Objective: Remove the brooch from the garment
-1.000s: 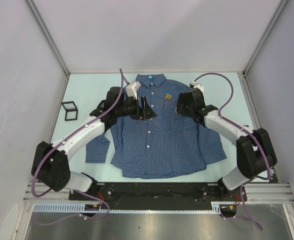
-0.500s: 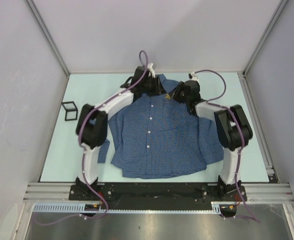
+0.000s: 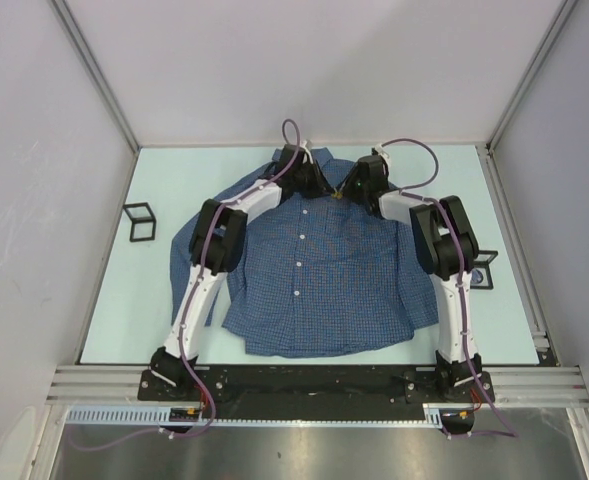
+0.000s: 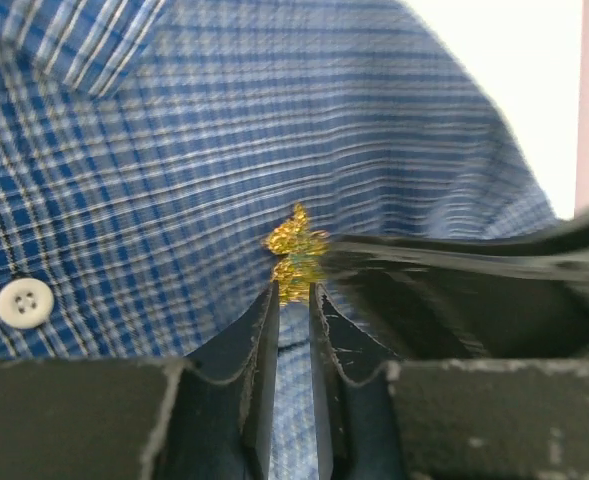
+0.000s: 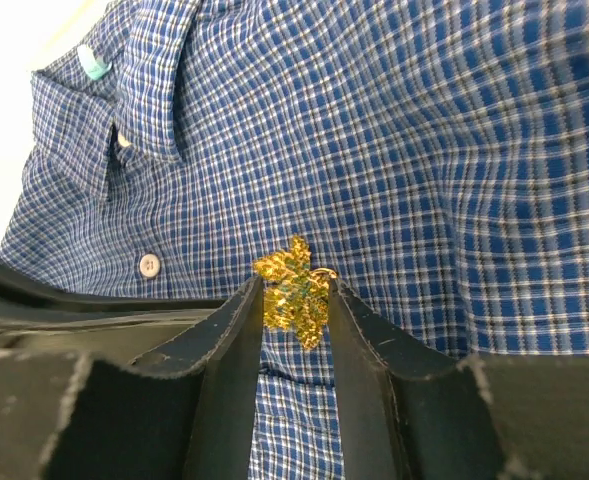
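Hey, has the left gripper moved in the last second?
Yes. The left gripper has gone from the shirt's button line farther from the black frame, rightward and toward the far wall, to the brooch.

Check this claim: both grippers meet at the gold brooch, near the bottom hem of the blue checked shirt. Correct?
No. The left gripper and right gripper meet at the brooch, but near the collar of the shirt, not its hem, as the top external view shows.
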`<state>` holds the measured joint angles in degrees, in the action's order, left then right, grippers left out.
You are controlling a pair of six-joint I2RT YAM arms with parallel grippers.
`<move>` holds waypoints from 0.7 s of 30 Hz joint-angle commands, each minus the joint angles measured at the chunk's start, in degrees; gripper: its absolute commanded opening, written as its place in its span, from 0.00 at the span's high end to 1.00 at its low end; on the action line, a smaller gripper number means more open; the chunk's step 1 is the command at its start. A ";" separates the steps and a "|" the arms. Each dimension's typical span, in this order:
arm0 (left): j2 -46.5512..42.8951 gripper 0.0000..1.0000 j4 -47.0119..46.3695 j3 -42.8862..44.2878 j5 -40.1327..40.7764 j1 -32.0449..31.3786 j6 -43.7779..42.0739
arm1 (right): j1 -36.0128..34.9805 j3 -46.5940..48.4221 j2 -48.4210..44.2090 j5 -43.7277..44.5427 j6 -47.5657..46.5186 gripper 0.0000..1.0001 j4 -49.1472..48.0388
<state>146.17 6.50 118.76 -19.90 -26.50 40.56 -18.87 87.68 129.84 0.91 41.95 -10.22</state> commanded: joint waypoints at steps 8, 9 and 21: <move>3.25 0.86 -1.41 2.79 -3.12 0.31 7.08 | 3.32 -2.07 -0.56 -4.85 2.25 0.61 0.64; 2.98 0.87 -2.01 2.36 -3.04 0.31 7.52 | 3.40 -2.07 -0.03 -5.65 2.78 0.61 -0.06; 0.09 1.00 -3.94 -1.77 -3.55 0.40 5.76 | 3.31 -4.88 0.50 -10.05 7.35 0.61 -3.93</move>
<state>148.62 4.29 118.41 -21.85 -26.22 46.11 -15.77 85.23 130.06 -7.22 47.33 -13.43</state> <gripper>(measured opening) 0.018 0.392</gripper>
